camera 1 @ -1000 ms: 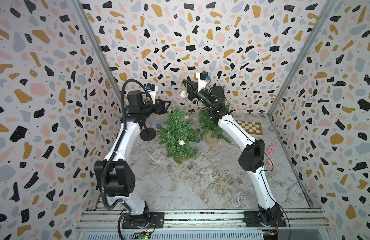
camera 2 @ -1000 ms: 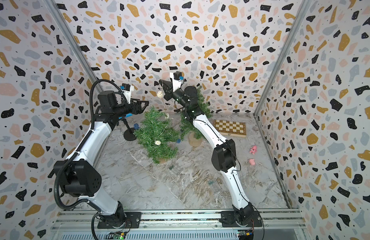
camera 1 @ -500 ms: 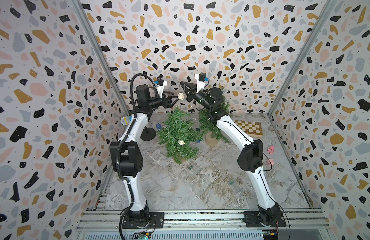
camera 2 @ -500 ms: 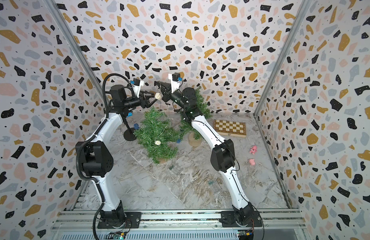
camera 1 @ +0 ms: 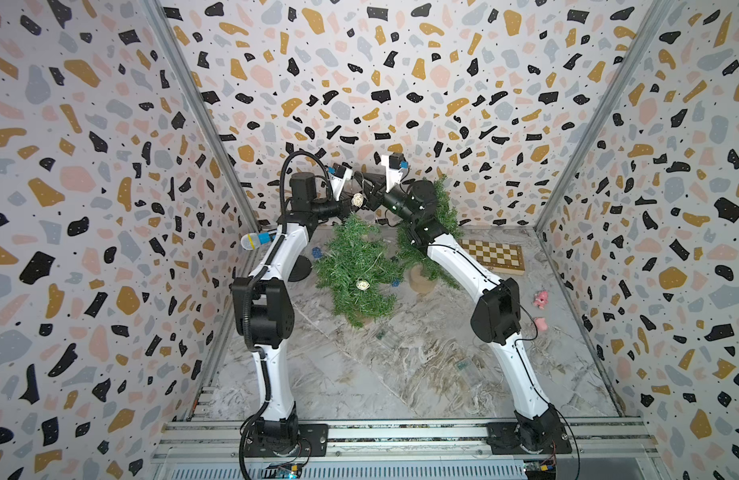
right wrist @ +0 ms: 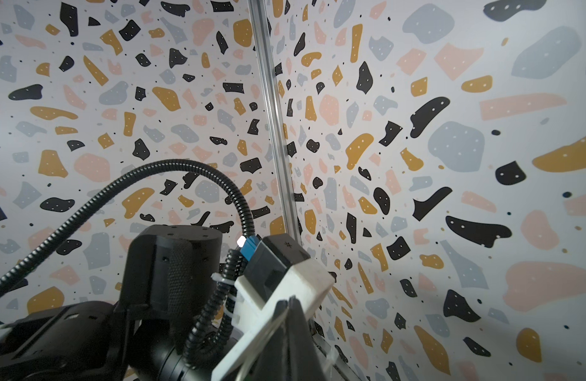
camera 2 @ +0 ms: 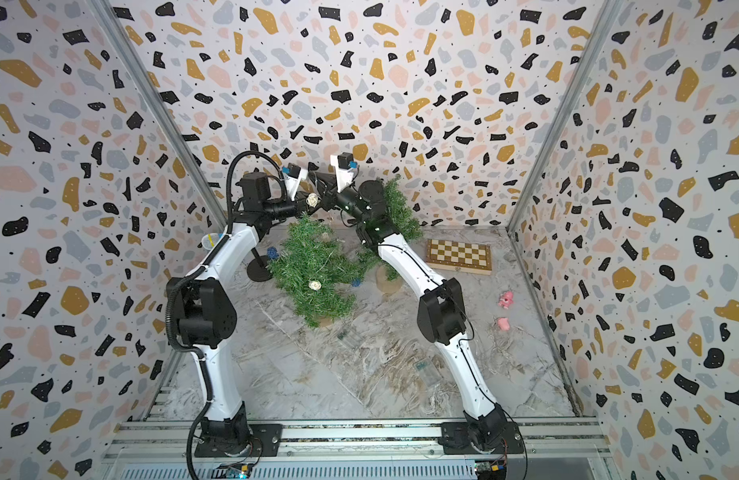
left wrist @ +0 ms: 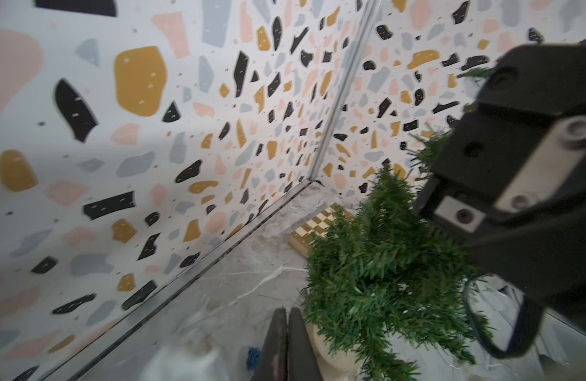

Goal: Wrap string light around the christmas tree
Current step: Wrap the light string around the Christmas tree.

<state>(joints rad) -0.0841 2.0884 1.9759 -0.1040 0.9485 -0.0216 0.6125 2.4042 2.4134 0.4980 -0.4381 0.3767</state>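
Observation:
The christmas tree (camera 1: pixel 355 266) leans in mid-floor, with one pale wicker ball of the string light (camera 1: pixel 362 285) lying on its branches. Another ball (camera 1: pixel 358 200) hangs above the treetop, between my two grippers. My right gripper (camera 1: pixel 367 195) is shut, with a thin clear wire running past its fingertips (right wrist: pixel 290 301). My left gripper (camera 1: pixel 349 206) meets it from the other side and is shut (left wrist: pixel 287 311). A blurred white ball (left wrist: pixel 186 359) sits beside its fingers. I cannot see whether the wire lies between them. Both top views show the ball (camera 2: pixel 312 200).
A second green tree (camera 1: pixel 438 212) in a wooden base (camera 1: pixel 419 282) stands behind my right arm. A chessboard (camera 1: pixel 492 255) lies at the back right, with pink toys (camera 1: pixel 541 298) near the right wall. A microphone (camera 1: pixel 257 240) on a round black stand is at the left, and blue balls (camera 1: pixel 316 252) lie by the tree.
My left arm has risen and swung in from the left to the hanging ball, and its gripper has gone from open to shut. My right gripper has stayed up there, shut.

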